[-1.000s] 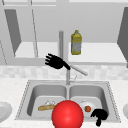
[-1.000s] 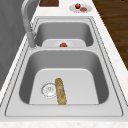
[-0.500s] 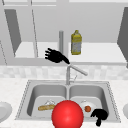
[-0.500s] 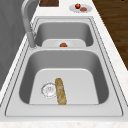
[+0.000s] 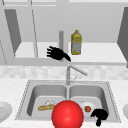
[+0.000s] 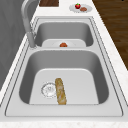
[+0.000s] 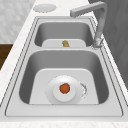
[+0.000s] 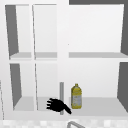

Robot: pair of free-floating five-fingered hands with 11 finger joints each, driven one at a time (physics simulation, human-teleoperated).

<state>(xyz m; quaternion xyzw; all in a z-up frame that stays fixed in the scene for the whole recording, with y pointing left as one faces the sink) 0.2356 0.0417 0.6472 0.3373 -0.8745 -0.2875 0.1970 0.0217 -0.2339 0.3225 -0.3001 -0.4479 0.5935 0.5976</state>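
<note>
our left hand (image 5: 57,53) hovered open-fingered, holding nothing, the yellow bottle (image 5: 76,42) just to its right; closing that gap seemed the next move.

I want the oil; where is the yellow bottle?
In the front view the yellow bottle stands on the lower shelf, right of the left hand.

The left hand (image 5: 57,54) sits slightly further right along the front edge of the shelf (image 5: 100,53) than a second ago, a little closer to the yellow bottle (image 5: 76,42), its fingers spread toward the shelf's left end.
</note>
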